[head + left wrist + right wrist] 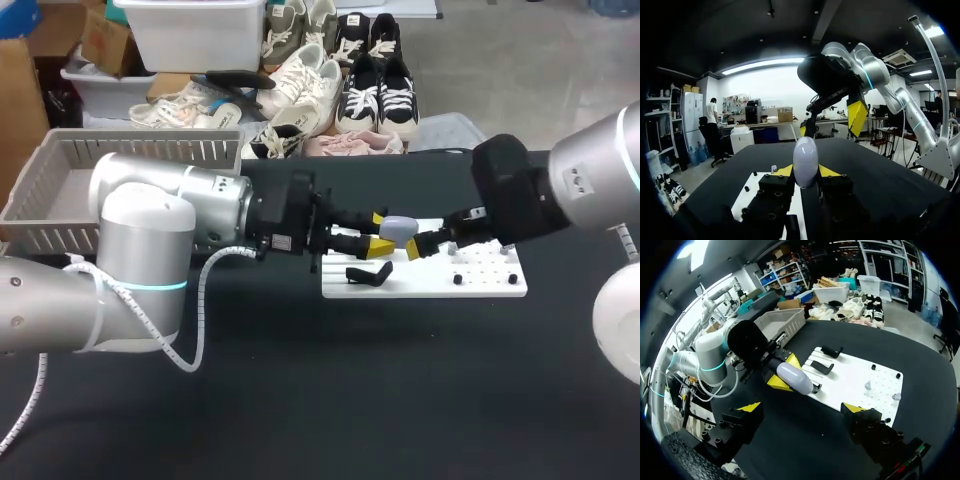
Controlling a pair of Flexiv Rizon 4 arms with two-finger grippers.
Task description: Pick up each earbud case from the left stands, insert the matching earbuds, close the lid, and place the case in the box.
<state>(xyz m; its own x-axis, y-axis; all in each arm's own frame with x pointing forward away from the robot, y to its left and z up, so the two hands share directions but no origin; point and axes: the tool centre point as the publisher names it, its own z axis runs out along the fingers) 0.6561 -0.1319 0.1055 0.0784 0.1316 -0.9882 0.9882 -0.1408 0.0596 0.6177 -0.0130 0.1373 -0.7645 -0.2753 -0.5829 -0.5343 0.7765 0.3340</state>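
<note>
Evidently early on, the left gripper (805,173) clamped the pale egg-shaped plastic earbud case (805,161) over the white pegboard's (480,275) far edge, while the right gripper (802,409) gaped wide opposite, small pale earbuds (867,386) uninserted, grey slatted basket (140,150) awaiting.

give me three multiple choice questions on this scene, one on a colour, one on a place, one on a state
1. The board is:
A white
B red
C green

2. The case is:
A lying on the board
B held in the left jaws
C held in the right jaws

3. The right jaws are:
A open
B shut on the case
C shut and empty

Answers:
1 A, the head view shows the board plain white on the dark table.
2 B, the left wrist view shows both yellow tips pressed against the case from two sides.
3 A, the right wrist view shows the two tips standing far apart, short of the case and touching nothing.
</note>
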